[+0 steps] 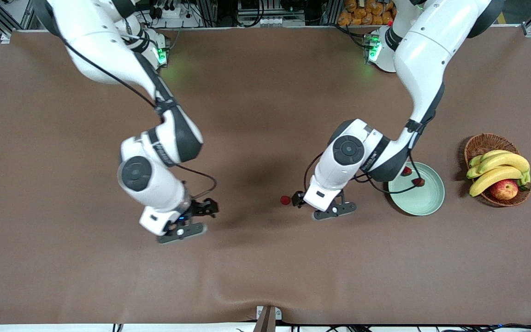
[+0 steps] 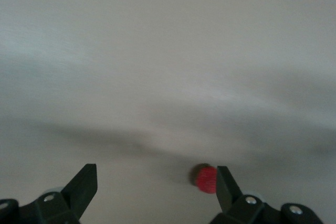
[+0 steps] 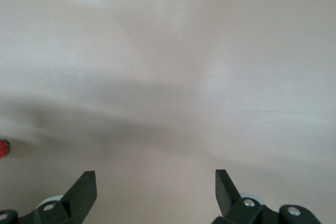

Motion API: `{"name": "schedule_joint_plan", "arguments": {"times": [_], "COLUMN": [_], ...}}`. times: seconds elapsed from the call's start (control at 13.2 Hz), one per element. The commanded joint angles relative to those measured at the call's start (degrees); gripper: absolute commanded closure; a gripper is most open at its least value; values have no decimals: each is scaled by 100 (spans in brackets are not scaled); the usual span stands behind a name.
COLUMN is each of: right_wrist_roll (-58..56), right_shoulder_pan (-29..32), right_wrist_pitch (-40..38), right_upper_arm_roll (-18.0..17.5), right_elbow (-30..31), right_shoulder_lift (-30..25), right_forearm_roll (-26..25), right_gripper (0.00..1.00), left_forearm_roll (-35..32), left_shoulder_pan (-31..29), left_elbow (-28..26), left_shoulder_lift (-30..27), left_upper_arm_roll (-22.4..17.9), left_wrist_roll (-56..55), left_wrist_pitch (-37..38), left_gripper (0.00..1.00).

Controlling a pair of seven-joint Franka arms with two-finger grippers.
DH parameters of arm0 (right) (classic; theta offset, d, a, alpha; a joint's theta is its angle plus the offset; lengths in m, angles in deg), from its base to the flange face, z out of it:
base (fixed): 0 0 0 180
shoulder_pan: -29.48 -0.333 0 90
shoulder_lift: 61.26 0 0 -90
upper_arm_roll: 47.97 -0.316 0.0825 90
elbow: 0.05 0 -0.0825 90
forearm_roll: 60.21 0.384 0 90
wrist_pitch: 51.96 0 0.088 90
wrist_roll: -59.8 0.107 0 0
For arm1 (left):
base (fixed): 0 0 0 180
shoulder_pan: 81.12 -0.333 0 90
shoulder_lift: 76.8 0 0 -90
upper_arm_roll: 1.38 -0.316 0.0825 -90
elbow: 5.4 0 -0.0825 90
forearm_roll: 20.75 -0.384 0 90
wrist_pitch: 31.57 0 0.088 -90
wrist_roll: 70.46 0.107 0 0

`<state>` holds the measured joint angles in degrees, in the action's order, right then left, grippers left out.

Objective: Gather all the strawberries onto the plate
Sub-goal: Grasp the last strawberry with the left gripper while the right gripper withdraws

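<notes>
Nearest the front camera, the right pincer [image 1: 187, 221] hangs low over bare brown bench [image 1: 265, 276], its jaws spread wide and holding nothing; that arm is moving fast. Just farther up, the left pincer [image 1: 314, 203] is low over the bench with its jaws wide too, and the wrist view puts the loose strawberry [image 2: 207, 179] on the bench below, in line with one fingertip [image 2: 224, 184], not centred between the two. From the front that berry [image 1: 285, 200] lies on the bench beside the pincer, toward the right arm's end, well apart from the plate [image 1: 424, 203]. The plate sits toward the left arm's end, and two strawberries in the plate [image 1: 418, 181] show near its farther rim, partly under the arm and its cable. Farther toward that end stands the wicker basket [image 1: 482, 143] with bananas [image 1: 500, 168] and an apple [image 1: 504, 189]. The danger here, as I read it: the berry is off-centre, so closing could nudge it sideways and send it rolling instead of pinching it. A small round berry may also squirt out of a hard squeeze, and the dangling cable could sweep the two berries off the plate on the way back.
</notes>
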<state>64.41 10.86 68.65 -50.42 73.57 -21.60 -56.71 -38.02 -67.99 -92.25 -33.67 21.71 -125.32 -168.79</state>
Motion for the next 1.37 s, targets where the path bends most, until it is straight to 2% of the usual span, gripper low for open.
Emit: {"name": "schedule_joint_plan", "arguments": {"times": [0.0, 0.23, 0.3, 0.46, 0.68, 0.84, 1.14, 1.29], "right_wrist_roll": [-363, -1048, -1267, -1672, -1762, -1718, -1683, -1403], "right_shoulder_pan": [506, 1042, 1314, 1710, 2054, 2151, 2151, 2151], "right_wrist_pitch": [-414, -1082, -1284, -1418, -1514, -2012, -2743, -3051], "right_upper_arm_roll": [-107, -107, -107, -107, -89, -28, 341, 420], "right_elbow": [389, 398, 407, 844, 1863, 1980, 1963, 1962], "right_shoulder_lift": [-660, -1099, -1240, -1748, -2855, -3244, -3622, -3825], "right_forearm_roll": [45, 54, 54, 63, 45, 28, 27, 27], "right_gripper": [0, 0, 0, 0, 0, 0, 0, 0], "left_forearm_roll": [-189, -154, -154, -180, -189, -189, -189, -189], "left_shoulder_pan": [459, 1356, 1524, 1622, 1613, 1622, 1631, 1631], "left_elbow": [562, 713, 800, 784, 784, 792, 775, 775], "left_shoulder_lift": [537, 696, 784, 802, 898, 943, 969, 969], "left_upper_arm_roll": [-111, -996, -1095, -1113, -1113, -1113, -1113, -1113], "left_wrist_roll": [-436, -788, -972, -1271, -1211, -1219, -1255, -1229], "left_wrist_pitch": [-236, -279, -297, -297, -297, -306, -297, -297], "left_gripper": [0, 0, 0, 3, 22, 26, 38, 57]}}
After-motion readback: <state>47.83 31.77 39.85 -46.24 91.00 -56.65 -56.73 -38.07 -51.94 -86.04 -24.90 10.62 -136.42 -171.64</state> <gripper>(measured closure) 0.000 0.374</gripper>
